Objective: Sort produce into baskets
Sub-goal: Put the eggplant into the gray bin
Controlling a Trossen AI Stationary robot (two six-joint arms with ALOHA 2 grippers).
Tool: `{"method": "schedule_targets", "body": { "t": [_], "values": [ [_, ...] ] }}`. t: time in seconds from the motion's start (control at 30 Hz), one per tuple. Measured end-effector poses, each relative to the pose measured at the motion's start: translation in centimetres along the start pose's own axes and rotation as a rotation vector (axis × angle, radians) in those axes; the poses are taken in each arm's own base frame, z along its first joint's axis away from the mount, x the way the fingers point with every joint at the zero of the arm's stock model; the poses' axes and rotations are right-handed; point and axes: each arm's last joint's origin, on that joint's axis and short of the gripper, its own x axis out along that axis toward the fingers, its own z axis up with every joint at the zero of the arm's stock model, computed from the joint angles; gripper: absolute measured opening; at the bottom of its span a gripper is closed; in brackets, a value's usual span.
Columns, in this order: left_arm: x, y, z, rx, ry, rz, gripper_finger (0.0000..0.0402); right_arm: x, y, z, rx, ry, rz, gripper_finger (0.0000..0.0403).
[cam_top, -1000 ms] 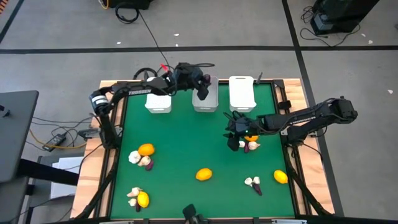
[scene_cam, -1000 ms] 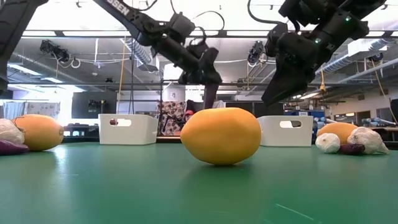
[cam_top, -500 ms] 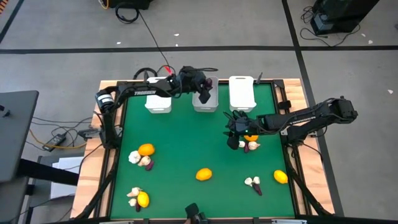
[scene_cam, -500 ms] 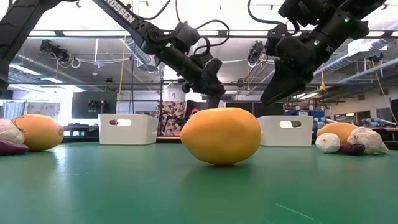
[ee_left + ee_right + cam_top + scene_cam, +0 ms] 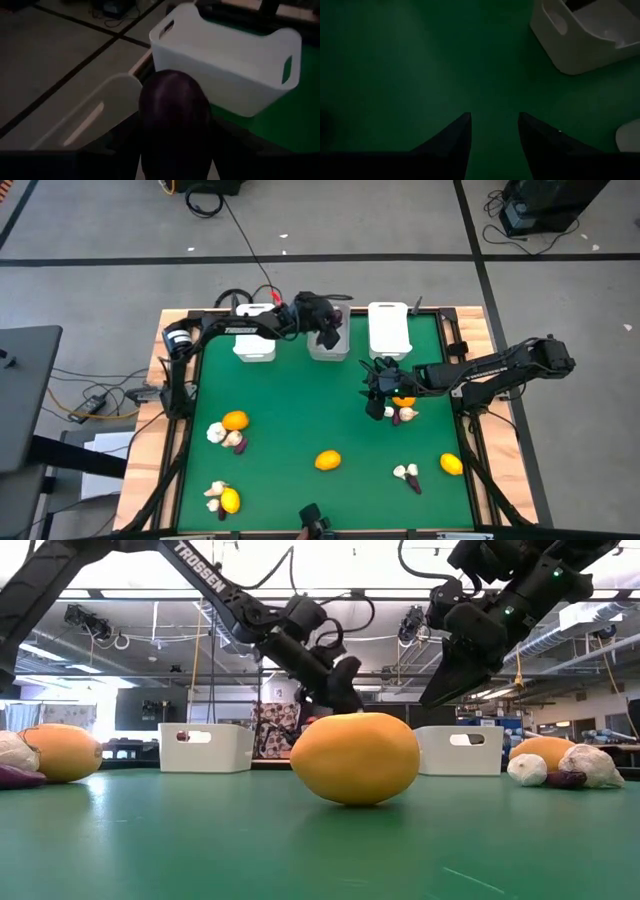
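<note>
My left gripper (image 5: 330, 332) is shut on a dark purple eggplant (image 5: 172, 115) just above the greyish middle basket (image 5: 95, 117), between the left white basket (image 5: 254, 345) and the right white basket (image 5: 388, 330). My right gripper (image 5: 378, 395) hangs open over the green table, beside a citrus (image 5: 403, 400) and a garlic bulb (image 5: 407, 415). In the right wrist view nothing lies between its fingers (image 5: 492, 135). A big citrus (image 5: 355, 757) fills the middle of the low view. My left gripper pinches the eggplant between its two fingers, one on each long side (image 5: 145, 145). It reaches in slanting down from the table's left. The eggplant's rounded end (image 5: 172, 82) juts out past the fingers, and the eggplant hangs clear above the middle basket.
More produce lies on the table: a citrus (image 5: 328, 461) at the centre, a citrus (image 5: 235, 420) with garlic and eggplant at the left, a citrus (image 5: 230, 500) with garlic near the front left, garlic (image 5: 402, 472) with an eggplant, and a citrus (image 5: 451, 465) at the right.
My left gripper has gone down with the eggplant, and a little toward the table's right, to just above the middle basket. It has stayed shut on the eggplant.
</note>
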Motion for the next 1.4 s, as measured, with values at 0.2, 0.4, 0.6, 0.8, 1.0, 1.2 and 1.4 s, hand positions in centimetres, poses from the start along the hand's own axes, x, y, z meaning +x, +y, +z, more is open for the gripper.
{"method": "schedule_targets", "body": {
  "t": [0.2,0.4,0.6,0.8,1.0,1.2,1.4],
  "values": [
    [-0.4,0.2,0.2,-0.073,0.017,0.009,0.0252,0.0,0.0,0.0,0.001,0.0,0.0,0.0174],
    [-0.5,1.7,-0.6,-0.114,0.1,0.091,0.0328,0.0,0.0,0.0,0.005,0.0,0.0,0.0174],
    [-2.7,1.7,1.7,-0.03,0.144,0.062,0.0348,0.0,-0.1,0.0,0.002,-0.026,-0.073,0.0174],
    [-5.7,0.0,2.9,0.09,0.205,0.031,0.0338,-0.5,-0.5,0.1,0.056,-0.048,-0.138,0.0174],
    [-7.3,-3.1,1.4,0.168,0.287,-0.043,0.0324,-1.9,-0.1,-1.3,0.151,0.102,-0.046,0.0174],
    [-9.6,-7.0,-1.1,0.251,0.338,-0.09,0.0312,-4.3,1.9,-2.5,0.088,0.203,0.191,0.0174],
    [-11.8,-10.8,-2.8,0.341,0.287,-0.093,0.0296,-4.7,3.8,-4.2,0.161,0.317,0.198,0.0174]
  ]
}}
